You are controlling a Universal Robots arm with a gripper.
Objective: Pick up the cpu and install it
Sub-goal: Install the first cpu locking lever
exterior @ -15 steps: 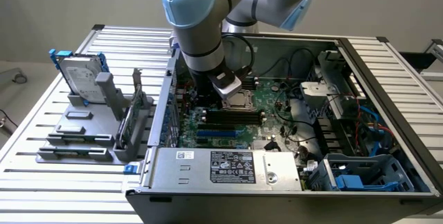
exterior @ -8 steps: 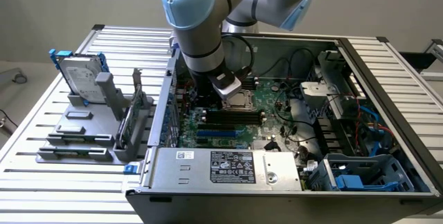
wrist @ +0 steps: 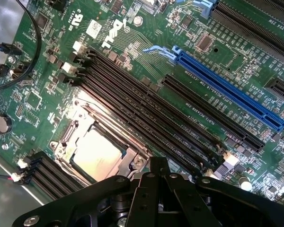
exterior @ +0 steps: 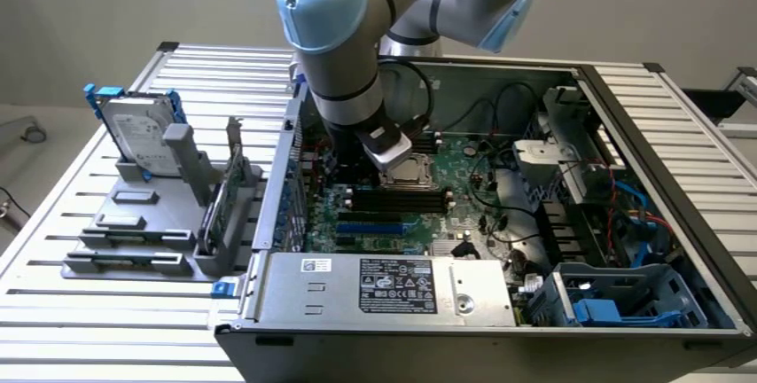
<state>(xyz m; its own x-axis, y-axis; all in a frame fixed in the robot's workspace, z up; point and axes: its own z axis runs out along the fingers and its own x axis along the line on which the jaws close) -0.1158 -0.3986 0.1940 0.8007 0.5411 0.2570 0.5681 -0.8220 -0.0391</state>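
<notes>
CPU work is at the seating stage, I judge. Largest first: the green motherboard with black memory slots flanking the metal-framed socket, where the flat silvery square cpu already lies. The black gripper, fingers pressed together and empty, hovers just beside it.

A slatted metal table stands before a plain pale wall.

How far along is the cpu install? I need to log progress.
The cpu already sits inside the metal-framed socket on the green motherboard, so pickup and placement look done. The gripper is shut and empty, just above the socket. Whether the socket is latched cannot be told.
</notes>
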